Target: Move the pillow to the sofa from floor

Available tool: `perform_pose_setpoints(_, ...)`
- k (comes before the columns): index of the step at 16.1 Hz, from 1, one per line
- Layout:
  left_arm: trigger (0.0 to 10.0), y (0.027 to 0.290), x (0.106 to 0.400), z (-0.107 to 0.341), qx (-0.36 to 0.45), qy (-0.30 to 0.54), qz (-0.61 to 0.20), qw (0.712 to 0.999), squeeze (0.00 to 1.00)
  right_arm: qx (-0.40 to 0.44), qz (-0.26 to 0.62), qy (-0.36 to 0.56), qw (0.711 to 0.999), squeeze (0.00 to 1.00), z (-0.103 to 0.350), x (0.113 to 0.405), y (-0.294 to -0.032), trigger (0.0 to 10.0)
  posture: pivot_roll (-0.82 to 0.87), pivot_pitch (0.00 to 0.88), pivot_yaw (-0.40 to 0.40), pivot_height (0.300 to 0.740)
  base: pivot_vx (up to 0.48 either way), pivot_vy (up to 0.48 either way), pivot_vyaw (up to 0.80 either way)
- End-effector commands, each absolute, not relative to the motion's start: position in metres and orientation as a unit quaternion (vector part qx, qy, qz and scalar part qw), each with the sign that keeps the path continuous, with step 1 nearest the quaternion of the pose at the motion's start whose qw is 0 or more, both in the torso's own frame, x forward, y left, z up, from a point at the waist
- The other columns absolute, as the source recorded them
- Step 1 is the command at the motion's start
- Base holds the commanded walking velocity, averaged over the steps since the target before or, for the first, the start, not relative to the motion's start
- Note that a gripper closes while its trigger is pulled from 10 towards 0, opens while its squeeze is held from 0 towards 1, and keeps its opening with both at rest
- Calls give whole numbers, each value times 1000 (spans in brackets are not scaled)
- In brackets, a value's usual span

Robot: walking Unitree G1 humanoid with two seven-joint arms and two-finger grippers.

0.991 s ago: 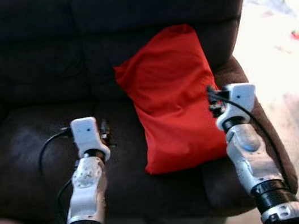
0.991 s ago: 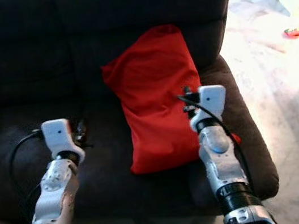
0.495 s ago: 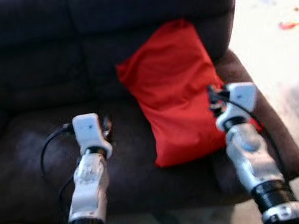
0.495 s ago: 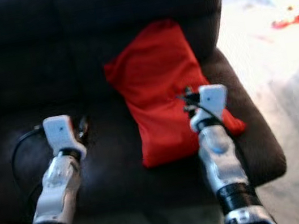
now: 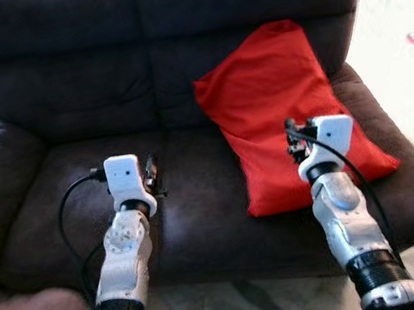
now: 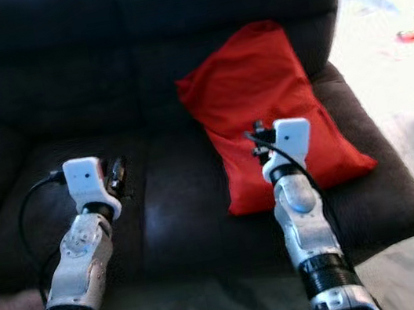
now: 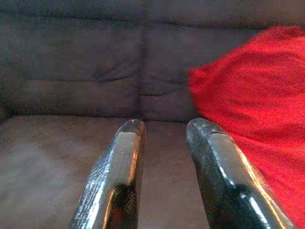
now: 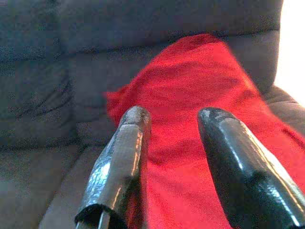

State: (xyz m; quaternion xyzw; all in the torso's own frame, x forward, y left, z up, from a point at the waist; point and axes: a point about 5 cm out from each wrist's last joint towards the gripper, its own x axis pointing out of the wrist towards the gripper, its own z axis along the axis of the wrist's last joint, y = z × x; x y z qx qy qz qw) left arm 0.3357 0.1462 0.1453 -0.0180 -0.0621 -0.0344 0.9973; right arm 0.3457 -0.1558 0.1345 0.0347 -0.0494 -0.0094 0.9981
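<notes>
1. Pillow [image 5: 287, 110], bright red, is lying on the dark sofa [image 5: 64, 107] seat at about 2 o'clock, its top leaning against the backrest.
2. Right gripper [image 8: 174, 126] is hovering over the pillow's lower half, fingers apart and gripping nothing.
3. Left gripper [image 7: 164, 131] is hanging above the bare cushion at 9 o'clock of the pillow, fingers apart.

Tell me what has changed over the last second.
The camera has pulled back and shifted: more of the sofa shows now, including its left armrest and front edge. The red pillow has stayed leaning against the backrest on the right seat. The left claw and right claw remain open, holding nothing, in front of the seat. Nothing was grasped or released.
</notes>
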Motion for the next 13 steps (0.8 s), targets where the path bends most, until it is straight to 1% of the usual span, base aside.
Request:
perform_pose_setpoints(1,10000,151,335,146,-13,-61,-26,998,0,30,5,-54,998,0,136,345,-147,10000,87,152,30,728,0,289,800)
perform_pose_setpoints(2,10000,151,334,146,-12,-60,-26,998,0,34,2,-52,998,0,135,344,-148,10000,87,153,31,728,0,289,800)
perform_pose_setpoints(13,10000,152,336,148,-13,-60,-24,998,0,45,-5,-49,998,0,136,346,-150,10000,93,164,30,728,0,280,0)
